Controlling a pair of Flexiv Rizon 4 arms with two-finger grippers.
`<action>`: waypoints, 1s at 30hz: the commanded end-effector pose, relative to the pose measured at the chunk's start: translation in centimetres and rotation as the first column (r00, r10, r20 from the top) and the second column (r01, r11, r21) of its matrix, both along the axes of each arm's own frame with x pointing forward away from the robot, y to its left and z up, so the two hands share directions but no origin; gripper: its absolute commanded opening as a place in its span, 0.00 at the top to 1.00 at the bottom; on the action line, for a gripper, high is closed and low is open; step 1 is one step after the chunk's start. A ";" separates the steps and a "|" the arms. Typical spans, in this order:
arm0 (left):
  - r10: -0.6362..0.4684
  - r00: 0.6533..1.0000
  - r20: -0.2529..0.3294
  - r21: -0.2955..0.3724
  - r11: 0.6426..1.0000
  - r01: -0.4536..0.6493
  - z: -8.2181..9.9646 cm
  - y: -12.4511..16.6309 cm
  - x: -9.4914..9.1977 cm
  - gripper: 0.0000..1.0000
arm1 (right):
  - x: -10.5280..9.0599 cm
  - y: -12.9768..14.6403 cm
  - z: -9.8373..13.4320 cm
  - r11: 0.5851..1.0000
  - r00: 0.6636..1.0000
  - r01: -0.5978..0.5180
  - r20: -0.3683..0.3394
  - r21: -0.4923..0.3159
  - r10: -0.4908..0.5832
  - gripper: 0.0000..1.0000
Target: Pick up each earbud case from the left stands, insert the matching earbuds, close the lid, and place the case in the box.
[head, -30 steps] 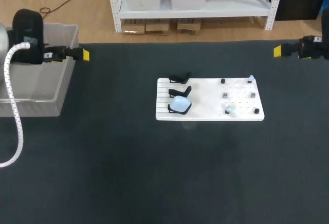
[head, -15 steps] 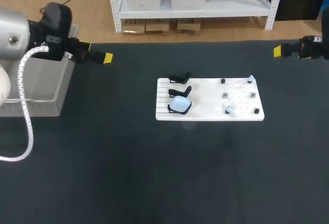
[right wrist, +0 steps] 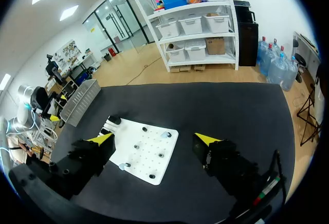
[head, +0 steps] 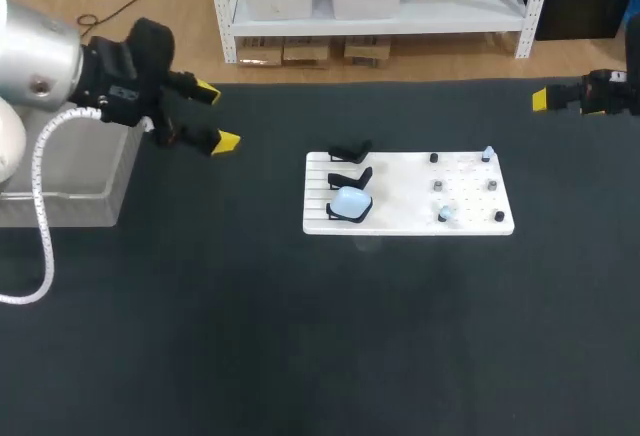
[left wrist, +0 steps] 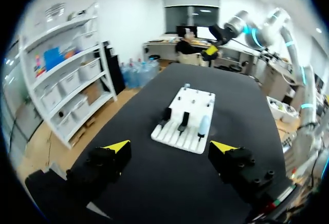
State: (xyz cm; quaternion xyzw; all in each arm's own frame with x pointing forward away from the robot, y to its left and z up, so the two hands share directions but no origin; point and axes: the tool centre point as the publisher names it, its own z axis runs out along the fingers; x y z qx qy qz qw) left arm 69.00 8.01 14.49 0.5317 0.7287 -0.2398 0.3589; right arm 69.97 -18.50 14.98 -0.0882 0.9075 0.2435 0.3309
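A white board point(head: 410, 196) lies mid-table. At its left end stand three black stands; the nearest one point(head: 347, 214) holds a pale blue earbud case point(head: 351, 200), the other two point(head: 350, 150) are bare. Small pale earbuds sit on pegs at the board's far right point(head: 487, 154) and near right point(head: 446, 214). My left gripper point(head: 215, 116) hangs open and empty left of the board, which lies ahead of it with the case point(left wrist: 203, 125) in the left wrist view. My right gripper point(right wrist: 154, 138) is open and empty at the table's far right edge, the board point(right wrist: 154, 167) ahead of it.
A grey open box point(head: 75, 171) stands at the table's left edge, behind my left arm; it also shows as a box point(right wrist: 79, 95) far off in the right wrist view. Dark tabletop surrounds the board on all sides.
My left arm has swung from over the box rightward toward the board, and its gripper has turned so both tips show. The right arm has not moved.
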 end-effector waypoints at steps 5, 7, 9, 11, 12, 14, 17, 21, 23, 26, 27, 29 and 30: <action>-0.175 0.985 -0.005 -0.037 0.984 0.175 -0.9 -2.7 -0.8 0.00 | 0.0 0.0 0.0 1.000 1.000 0.000 0.000 -0.001 0.000 0.00; -0.197 0.980 0.009 -0.037 0.980 0.198 -1.4 -3.2 -1.2 0.00 | 0.0 0.0 0.0 1.000 1.000 0.000 0.000 -0.001 0.000 0.00; -0.219 0.976 0.004 -0.048 0.974 0.219 -1.8 -3.7 -1.7 0.00 | 0.0 0.0 0.0 1.000 1.000 0.000 0.000 -0.001 0.000 0.00; -0.233 0.973 -0.001 -0.055 0.971 0.232 -2.6 -4.2 -2.2 0.00 | 0.0 0.0 0.0 1.000 1.000 0.000 0.000 -0.001 0.000 0.00; -0.238 0.971 0.002 -0.056 0.970 0.238 -3.1 -4.5 -2.5 0.00 | 0.0 0.0 0.0 1.000 1.000 0.000 0.000 -0.001 0.000 0.00; -0.255 0.967 0.000 -0.060 0.965 0.254 -3.9 -4.8 -2.9 0.00 | 0.0 0.0 0.0 1.000 1.000 0.000 0.000 -0.001 0.000 0.00; -0.268 0.963 -0.011 -0.071 0.961 0.266 -4.6 -5.4 -3.3 0.00 | 0.0 0.0 0.0 1.000 1.000 0.000 0.000 -0.001 0.000 0.00; -0.276 0.961 0.013 -0.092 0.957 0.276 -5.6 -6.2 -3.8 0.00 | 0.0 0.0 0.0 1.000 1.000 0.000 0.000 -0.001 0.000 0.00; -0.273 0.962 0.022 -0.097 0.957 0.274 -6.1 -6.6 -3.9 0.00 | 0.0 0.0 0.0 1.000 1.000 0.000 0.000 -0.001 0.000 0.00; -0.280 0.960 0.029 -0.097 0.955 0.282 -6.9 -7.2 -3.9 0.00 | 0.0 0.0 0.0 1.000 1.000 0.000 0.000 -0.001 0.000 0.00; -0.284 0.958 0.030 -0.097 0.953 0.285 -7.1 -7.3 -3.8 0.00 | 0.0 0.0 0.0 1.000 1.000 0.000 0.000 -0.001 0.000 0.00; -0.292 0.956 0.030 -0.095 0.951 0.294 -7.6 -7.7 -3.6 0.00 | 0.0 0.0 0.0 1.000 1.000 0.000 0.000 -0.001 0.000 0.00; -0.296 0.955 0.028 -0.096 0.950 0.297 -7.8 -8.0 -3.5 0.00 | 0.0 0.0 0.0 1.000 1.000 0.000 0.000 -0.001 0.000 0.00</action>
